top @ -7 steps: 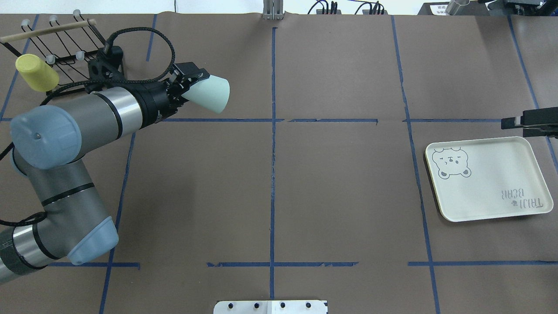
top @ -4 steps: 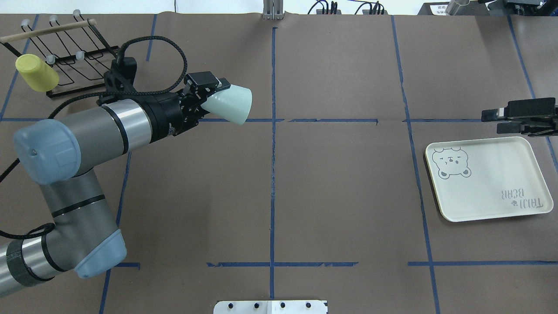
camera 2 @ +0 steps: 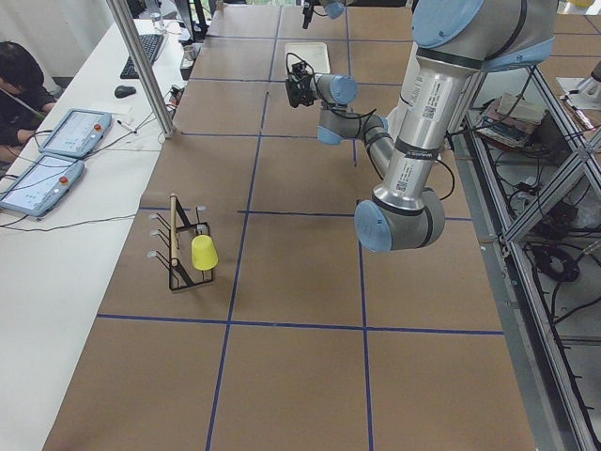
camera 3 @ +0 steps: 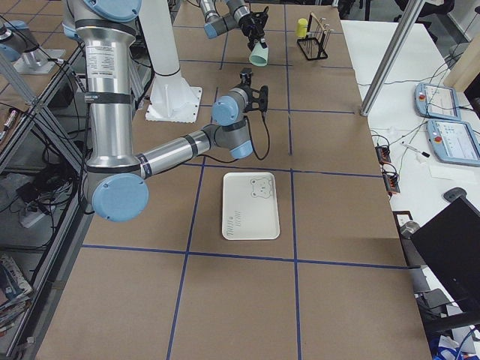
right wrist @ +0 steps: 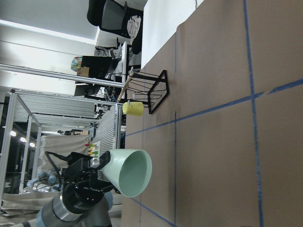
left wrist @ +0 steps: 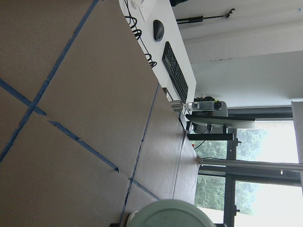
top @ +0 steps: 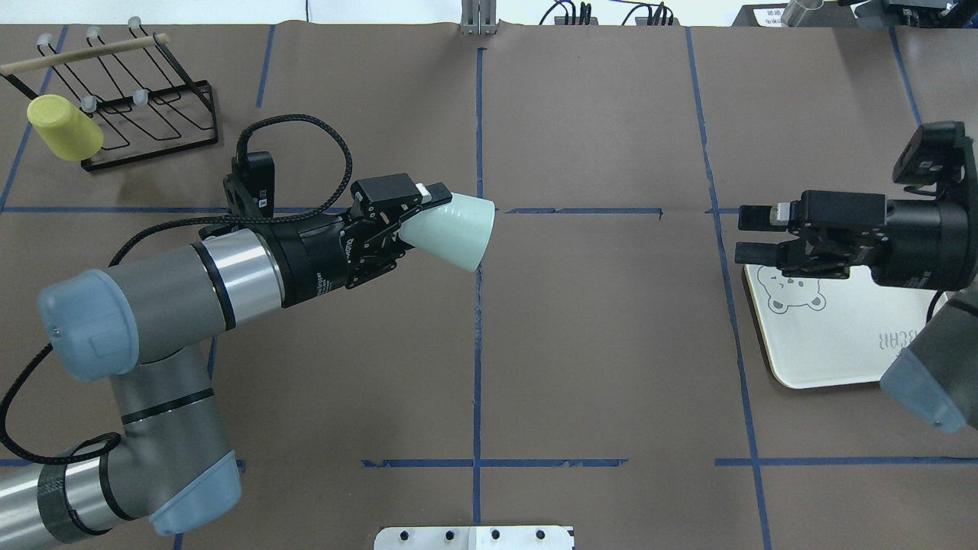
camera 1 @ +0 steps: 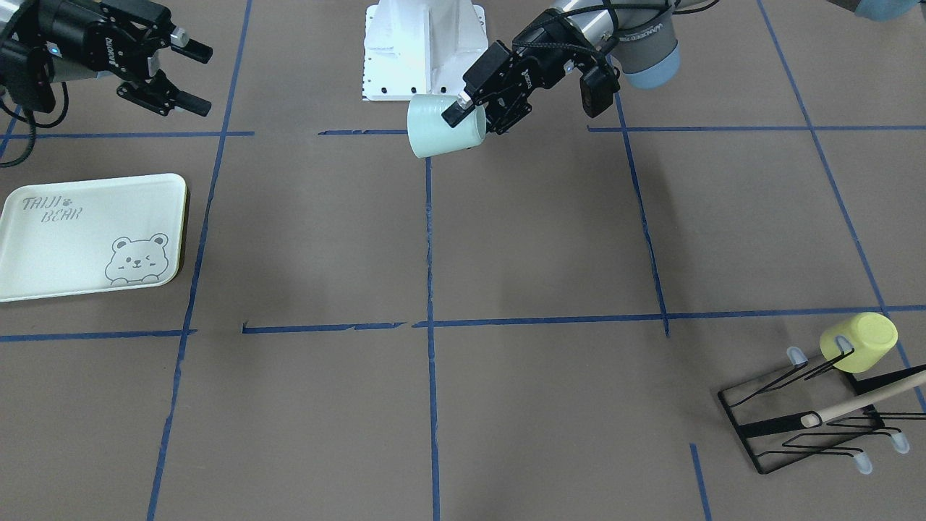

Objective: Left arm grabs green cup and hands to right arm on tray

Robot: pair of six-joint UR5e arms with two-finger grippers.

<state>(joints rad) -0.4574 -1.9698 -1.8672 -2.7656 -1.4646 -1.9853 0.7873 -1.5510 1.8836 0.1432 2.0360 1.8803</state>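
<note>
Left gripper is clamped on the base of the green cup, held tilted above the table at overhead-frame centre. Right gripper, jaws apart and empty, hovers near the tray at right.

We look down from behind and opposite, sideways from both desk ends, wrist views close, sharing the green cup

Brown table, blue tape grid, tray, black wire rack
</note>
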